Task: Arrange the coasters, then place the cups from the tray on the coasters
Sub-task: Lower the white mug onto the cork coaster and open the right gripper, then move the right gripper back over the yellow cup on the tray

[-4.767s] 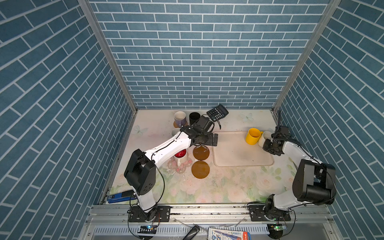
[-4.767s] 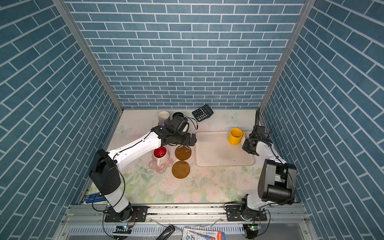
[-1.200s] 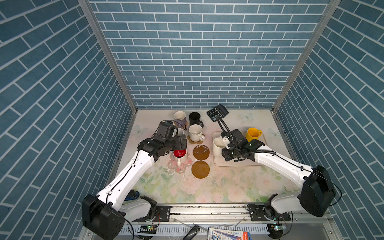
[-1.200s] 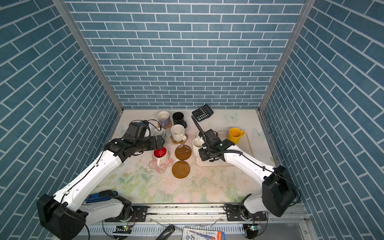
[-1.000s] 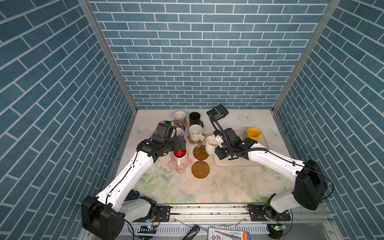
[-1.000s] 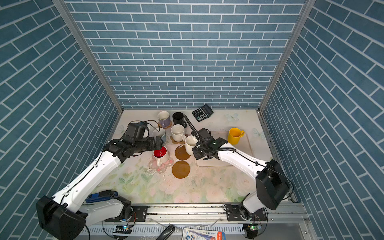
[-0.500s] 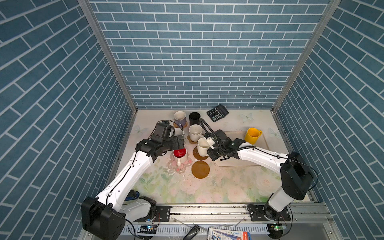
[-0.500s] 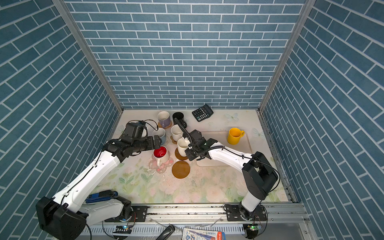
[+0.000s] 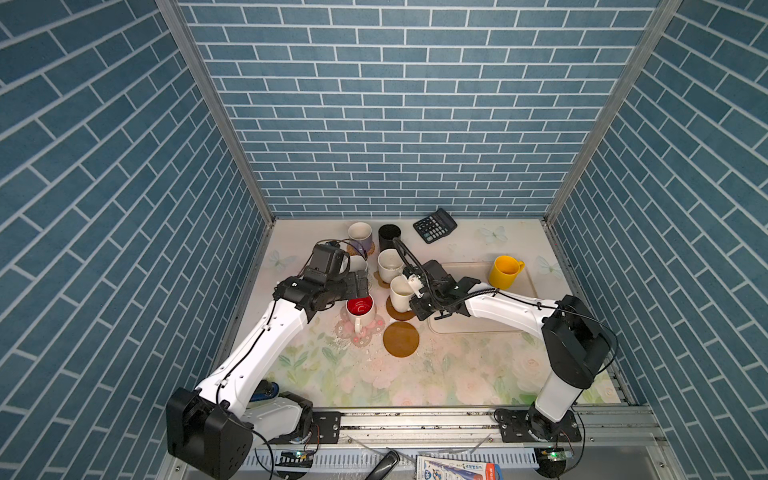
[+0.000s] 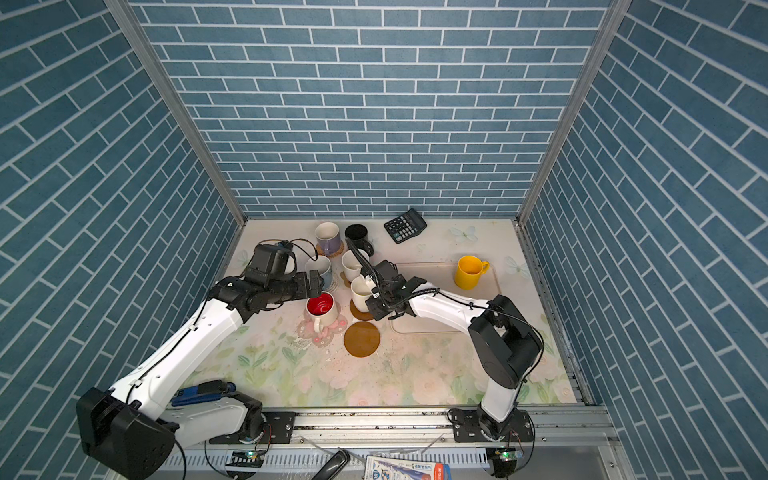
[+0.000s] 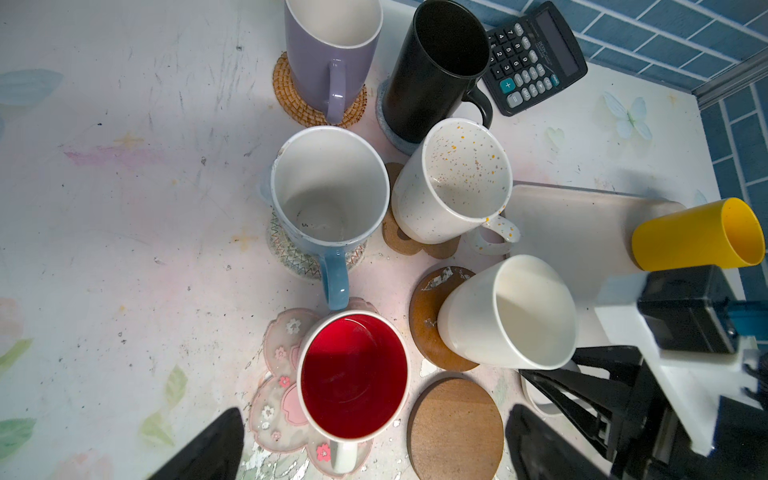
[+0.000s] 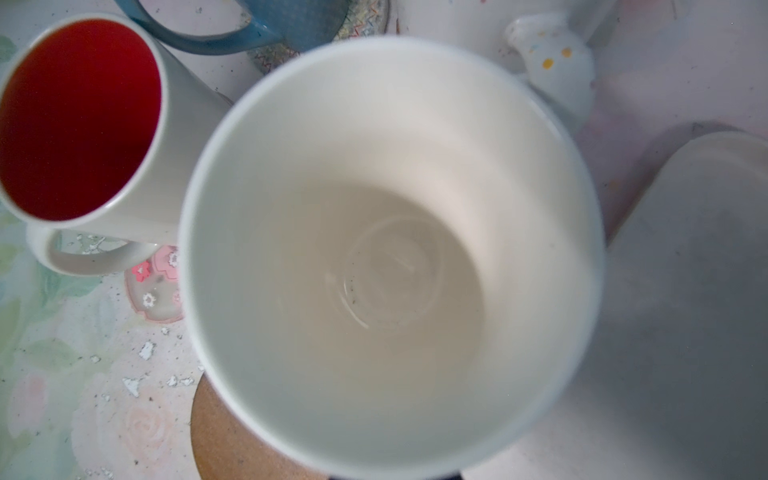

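Leaving the tray [image 10: 440, 274], right gripper [image 9: 417, 300] clamped on cream mug [image 9: 400, 291] reaches far amber coaster [image 9: 395, 313]; lowering due; left gripper [image 9: 359, 286] spread.

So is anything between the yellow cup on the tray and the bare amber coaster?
Nothing loose. Only the right arm lies across the tray between the yellow cup and the bare amber coaster, its fingers shut on the handle of the plain cream cup.

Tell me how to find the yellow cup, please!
Look for the big cream-pink tray on the right of the flowery table. The yellow cup stands upright in its far right corner. It is the only cup on the tray and the only yellow one; the other cups crowd together further left.
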Action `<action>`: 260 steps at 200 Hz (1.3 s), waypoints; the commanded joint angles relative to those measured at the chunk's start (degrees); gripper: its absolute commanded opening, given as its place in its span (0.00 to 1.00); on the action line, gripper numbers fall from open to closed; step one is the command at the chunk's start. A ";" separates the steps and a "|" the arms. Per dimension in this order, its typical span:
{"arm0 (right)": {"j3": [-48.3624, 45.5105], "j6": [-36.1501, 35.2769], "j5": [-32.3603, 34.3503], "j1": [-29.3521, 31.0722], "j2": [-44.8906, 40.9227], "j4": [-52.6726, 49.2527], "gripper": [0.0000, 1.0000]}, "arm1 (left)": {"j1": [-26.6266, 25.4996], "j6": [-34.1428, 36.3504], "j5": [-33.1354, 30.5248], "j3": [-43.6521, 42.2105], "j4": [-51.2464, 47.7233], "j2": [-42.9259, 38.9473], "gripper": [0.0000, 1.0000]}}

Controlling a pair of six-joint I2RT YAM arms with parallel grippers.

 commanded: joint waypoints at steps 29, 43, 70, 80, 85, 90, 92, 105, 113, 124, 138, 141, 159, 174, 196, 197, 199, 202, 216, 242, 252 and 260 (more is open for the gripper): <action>1.18 -1.94 1.32 -0.18 -0.49 4.90 0.19 | 0.54 1.34 -0.65 -0.19 -0.23 -0.05 0.99; 0.56 -1.85 1.59 -0.10 -0.77 5.04 0.29 | 0.47 1.34 -0.68 -0.23 -0.42 -0.33 0.99; -0.34 -1.76 2.11 -0.10 -1.79 5.04 0.40 | 0.47 1.34 -0.76 -0.19 -0.81 -0.88 0.99; -0.54 -1.80 2.37 -0.19 -2.32 5.01 0.42 | 0.47 1.26 -0.76 -0.19 -0.90 -1.04 0.99; -0.66 -1.83 2.51 -0.11 -2.59 5.03 0.42 | 0.47 1.26 -0.76 -0.19 -0.99 -1.15 0.99; -0.80 -1.76 2.62 -0.03 -2.91 5.01 0.43 | 0.48 1.21 -0.72 -0.19 -1.13 -1.38 0.99; -0.79 -1.78 2.64 -0.09 -3.03 4.93 0.43 | 0.47 1.20 -0.69 -0.19 -1.08 -1.39 0.99; -0.93 -1.76 3.12 -0.10 -3.91 4.58 0.45 | 0.50 1.16 -0.50 -0.04 -1.27 -1.76 0.99; -0.84 -1.68 3.55 -0.10 -4.63 3.98 0.45 | 0.51 1.16 -0.29 -0.02 -1.30 -1.86 0.99; -0.47 -1.06 3.92 -0.10 -5.67 2.64 0.49 | 0.47 1.16 -0.15 0.06 -1.46 -1.74 0.99; 0.15 -0.25 4.81 -0.13 -7.27 0.49 0.52 | 0.47 1.08 0.06 0.31 -1.63 -1.32 0.99; 0.23 -0.08 5.03 -0.16 -7.72 -0.02 0.53 | 0.47 1.02 0.22 0.40 -1.60 -1.28 0.99; 0.48 1.80 7.56 -0.51 -10.80 -3.15 0.58 | 0.38 0.40 1.52 1.02 -1.20 -0.53 0.99; 0.94 3.75 8.99 -1.89 -13.45 -6.84 0.59 | 0.09 0.11 2.48 1.84 -0.46 0.07 0.99; 0.70 7.54 9.85 -6.51 -17.73 -11.43 0.59 | -1.29 1.03 1.62 4.70 -0.74 2.57 0.99; 0.69 7.77 9.81 -6.87 -17.96 -11.61 0.59 | -1.33 1.10 1.53 4.89 -0.81 2.71 0.99; 0.59 8.09 9.69 -7.40 -18.34 -11.88 0.59 | -1.54 1.24 1.35 5.25 -0.91 3.04 0.99; 0.52 8.61 9.44 -8.42 -18.96 -12.37 0.59 | -1.70 1.33 1.10 5.74 -1.14 3.48 0.99; 0.08 10.19 8.30 -12.93 -21.60 -14.35 0.59 | -2.39 1.61 0.99 7.81 -1.19 5.77 0.99; 1.06 11.29 6.67 -21.78 -24.48 -18.69 0.59 | -4.46 1.79 0.47 12.21 -0.89 10.14 0.99; 1.74 11.63 5.92 -25.41 -24.55 -20.02 0.59 | -5.23 1.82 0.24 14.02 -0.83 12.05 0.99; 2.17 12.06 4.92 -28.61 -24.36 -20.72 0.59 | -5.77 1.78 0.17 15.58 -0.89 13.52 0.99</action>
